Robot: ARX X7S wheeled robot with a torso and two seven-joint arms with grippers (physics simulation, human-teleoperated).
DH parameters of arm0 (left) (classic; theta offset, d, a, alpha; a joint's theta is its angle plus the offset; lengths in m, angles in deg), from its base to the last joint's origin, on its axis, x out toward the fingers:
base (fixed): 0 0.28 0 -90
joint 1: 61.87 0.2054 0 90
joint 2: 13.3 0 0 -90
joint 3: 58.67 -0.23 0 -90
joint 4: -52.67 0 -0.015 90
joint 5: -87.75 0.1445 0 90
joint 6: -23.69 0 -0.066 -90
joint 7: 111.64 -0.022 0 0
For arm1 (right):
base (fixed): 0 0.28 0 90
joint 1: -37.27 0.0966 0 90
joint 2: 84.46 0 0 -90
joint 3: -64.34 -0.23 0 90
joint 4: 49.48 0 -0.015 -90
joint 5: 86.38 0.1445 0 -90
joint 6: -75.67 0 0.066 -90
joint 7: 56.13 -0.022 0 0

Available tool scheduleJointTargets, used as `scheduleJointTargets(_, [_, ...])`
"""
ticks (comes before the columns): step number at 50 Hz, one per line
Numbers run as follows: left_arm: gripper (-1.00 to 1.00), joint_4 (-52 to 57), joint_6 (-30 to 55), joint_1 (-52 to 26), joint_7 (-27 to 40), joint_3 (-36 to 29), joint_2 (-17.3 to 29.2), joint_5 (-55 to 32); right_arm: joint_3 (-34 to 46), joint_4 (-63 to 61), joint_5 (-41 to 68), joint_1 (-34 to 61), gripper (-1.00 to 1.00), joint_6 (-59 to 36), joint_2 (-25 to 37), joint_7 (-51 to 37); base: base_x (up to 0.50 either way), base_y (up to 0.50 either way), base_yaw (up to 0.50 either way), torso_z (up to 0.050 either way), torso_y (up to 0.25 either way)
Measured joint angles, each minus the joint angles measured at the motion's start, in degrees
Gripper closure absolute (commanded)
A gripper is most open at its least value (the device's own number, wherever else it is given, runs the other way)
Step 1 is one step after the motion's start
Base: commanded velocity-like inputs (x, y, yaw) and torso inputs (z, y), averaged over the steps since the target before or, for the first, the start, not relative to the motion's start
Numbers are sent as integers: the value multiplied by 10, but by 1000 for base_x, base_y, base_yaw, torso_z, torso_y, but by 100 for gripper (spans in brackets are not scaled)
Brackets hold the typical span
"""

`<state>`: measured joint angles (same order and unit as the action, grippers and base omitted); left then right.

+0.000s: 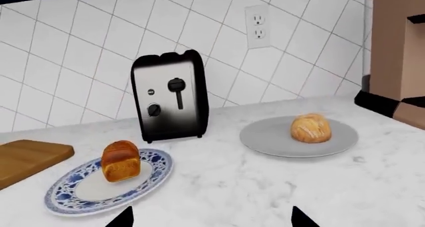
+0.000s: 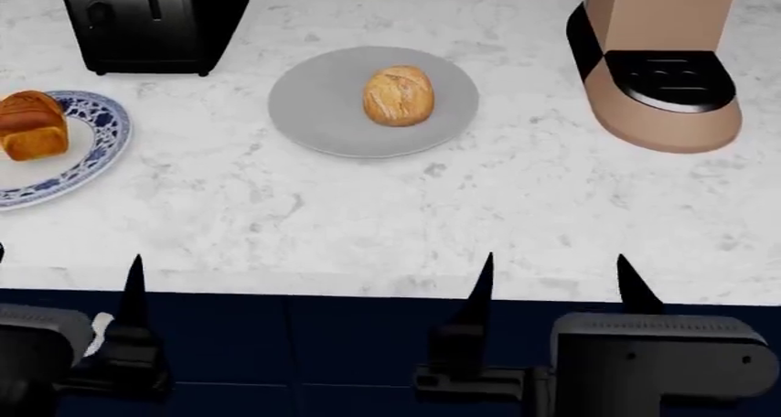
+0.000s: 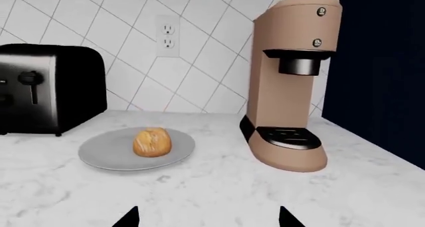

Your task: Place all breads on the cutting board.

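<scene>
- The left gripper (image 2: 68,284) is seen at the near edge of the counter (image 2: 403,216), with its fingers spread apart and nothing between them. Only one dark fingertip (image 2: 132,280) is clearly shown in the head view; the other is cut by the picture edge.
- In the left wrist view, two dark fingertips (image 1: 123,218) are seen far from each other, and nothing is held between them.
- The right gripper (image 2: 555,278) is also kept apart, with nothing held. Both of its pointed fingers are shown over the counter edge.
- The small orange-brown loaf (image 1: 121,160) is placed upright on the blue-and-white plate (image 1: 66,192), just ahead of the left gripper and slightly to its outer side.
- The round crusty roll (image 2: 398,95) is found on the grey plate (image 2: 311,106), well ahead of the right gripper and a little toward the left gripper's side. It is touched by no finger.
- The cutting board (image 1: 30,157) is seen only in the left wrist view, beside the blue-and-white plate on the side away from the right gripper. No bread is on the part that is visible.
- A black toaster (image 1: 169,97) is standing behind the loaf, against the tiled wall (image 1: 73,53).
- A tan coffee machine (image 3: 292,87) is standing ahead of the right gripper, on its outer side, near the grey plate.
- A wall socket (image 3: 167,36) is seen on the tiles above the roll.
</scene>
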<state>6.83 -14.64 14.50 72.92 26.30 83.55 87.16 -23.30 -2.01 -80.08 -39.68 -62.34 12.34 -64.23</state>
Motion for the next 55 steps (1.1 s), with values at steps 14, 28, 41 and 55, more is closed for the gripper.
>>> scheduleJointTargets(14, [-100,85,121,-41,-12,21,2,-18,-4,-47,19,16,-100,-56,1,-7,0,0,0,50,0])
scheduleJointTargets(28, [-100,98,142,-42,-14,31,2,-30,15,-41,10,10,-100,-36,13,-18,147,149,0,39,0])
scheduleJointTargets(41, [-100,97,175,-61,-11,36,3,-36,29,-32,9,19,-100,-36,20,-25,251,273,0,0,0])
scheduleJointTargets(55, [-100,115,261,-109,-7,38,2,-45,36,-44,24,81,-100,-121,25,-26,299,247,0,0,0])
